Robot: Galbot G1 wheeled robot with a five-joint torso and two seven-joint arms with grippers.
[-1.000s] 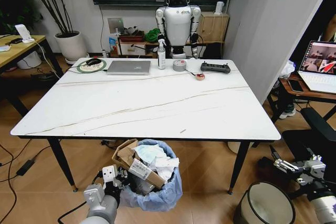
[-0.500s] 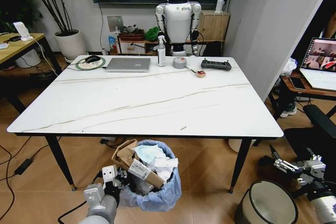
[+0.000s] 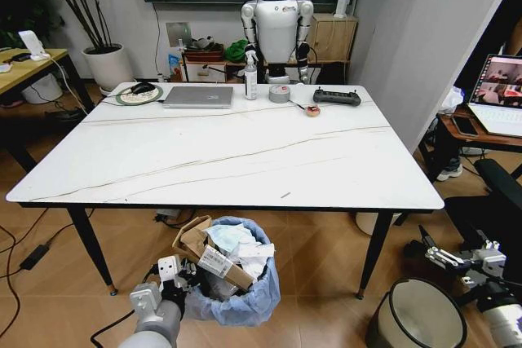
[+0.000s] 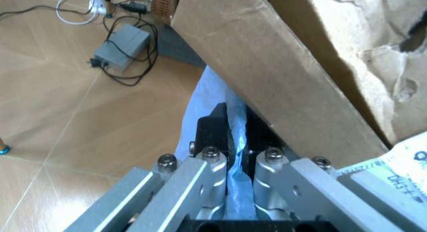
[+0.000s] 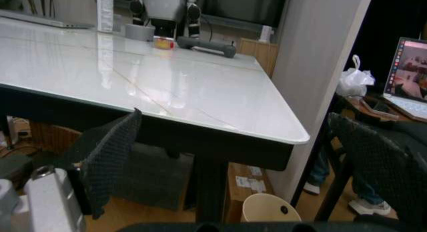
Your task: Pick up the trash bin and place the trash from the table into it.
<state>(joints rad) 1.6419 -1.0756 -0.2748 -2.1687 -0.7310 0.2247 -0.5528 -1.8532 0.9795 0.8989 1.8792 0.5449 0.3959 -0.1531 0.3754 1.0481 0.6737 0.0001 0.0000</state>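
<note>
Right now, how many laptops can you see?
2. A shut grey laptop lies at the far side of the table; an open laptop stands off to the robot's right. Others may be hidden.

The trash bin hangs from the robot's left gripper before the table. The trash lies in it. A laptop lies on the table's far side
</note>
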